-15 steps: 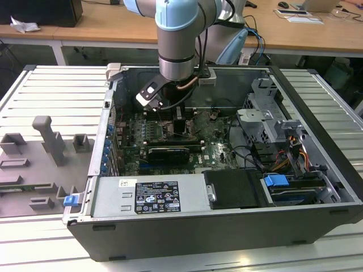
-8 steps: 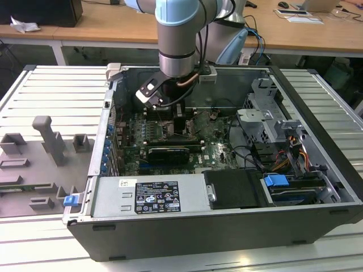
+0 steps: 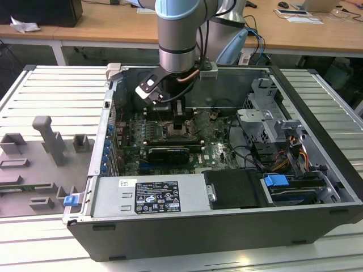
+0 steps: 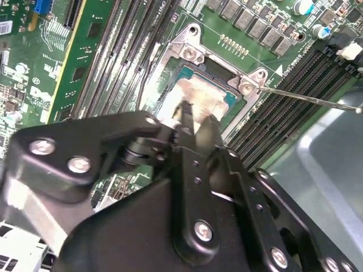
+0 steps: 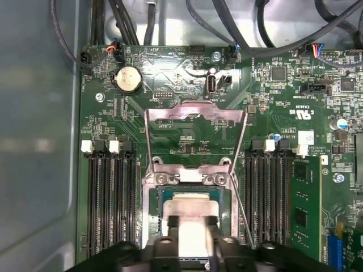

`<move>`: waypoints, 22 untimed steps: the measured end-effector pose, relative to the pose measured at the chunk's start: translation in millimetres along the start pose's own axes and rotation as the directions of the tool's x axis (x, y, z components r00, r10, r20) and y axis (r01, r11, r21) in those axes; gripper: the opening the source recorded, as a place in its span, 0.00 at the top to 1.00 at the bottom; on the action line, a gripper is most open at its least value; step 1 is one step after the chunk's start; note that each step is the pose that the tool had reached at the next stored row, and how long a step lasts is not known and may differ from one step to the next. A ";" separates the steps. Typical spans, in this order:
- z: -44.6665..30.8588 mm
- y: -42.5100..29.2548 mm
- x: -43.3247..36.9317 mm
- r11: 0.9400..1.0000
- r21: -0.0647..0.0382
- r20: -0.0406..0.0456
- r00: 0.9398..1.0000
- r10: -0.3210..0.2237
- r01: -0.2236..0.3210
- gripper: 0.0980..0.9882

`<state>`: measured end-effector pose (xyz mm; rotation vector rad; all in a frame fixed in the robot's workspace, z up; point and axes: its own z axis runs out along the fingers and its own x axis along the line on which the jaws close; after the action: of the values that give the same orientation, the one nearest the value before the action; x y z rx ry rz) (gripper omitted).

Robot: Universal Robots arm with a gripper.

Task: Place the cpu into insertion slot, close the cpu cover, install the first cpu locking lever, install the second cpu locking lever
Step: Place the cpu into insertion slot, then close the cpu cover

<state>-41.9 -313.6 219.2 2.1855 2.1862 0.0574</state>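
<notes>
The cpu (image 5: 193,204), a pale silvery square, lies flat in the insertion slot (image 5: 153,207) on the green board; it also appears in the second wrist view (image 4: 201,90). My gripper (image 5: 191,224) hangs just over the cpu's near edge, its black fingers a small gap apart with nothing between them (image 4: 197,116). In the exterior view my gripper (image 3: 179,126) reaches down into the open computer case. The cpu cover (image 5: 195,109) stands flipped back, away from the slot. A thin locking lever rod (image 4: 309,99) sticks out sideways from the socket corner.
Long black memory slots (image 5: 110,204) flank the socket on both sides. Black cables (image 5: 170,17) cross above the board. The grey power supply box (image 3: 150,195) and a drive cage (image 3: 266,113) bound the case. Grey fixtures (image 3: 48,139) sit on the exterior view's left.
</notes>
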 end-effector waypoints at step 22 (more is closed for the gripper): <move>-8.8 0.7 -0.1 1.000 0.001 0.001 1.000 0.000 0.000 0.99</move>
<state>-41.7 -313.6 228.1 2.1851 2.1859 0.0553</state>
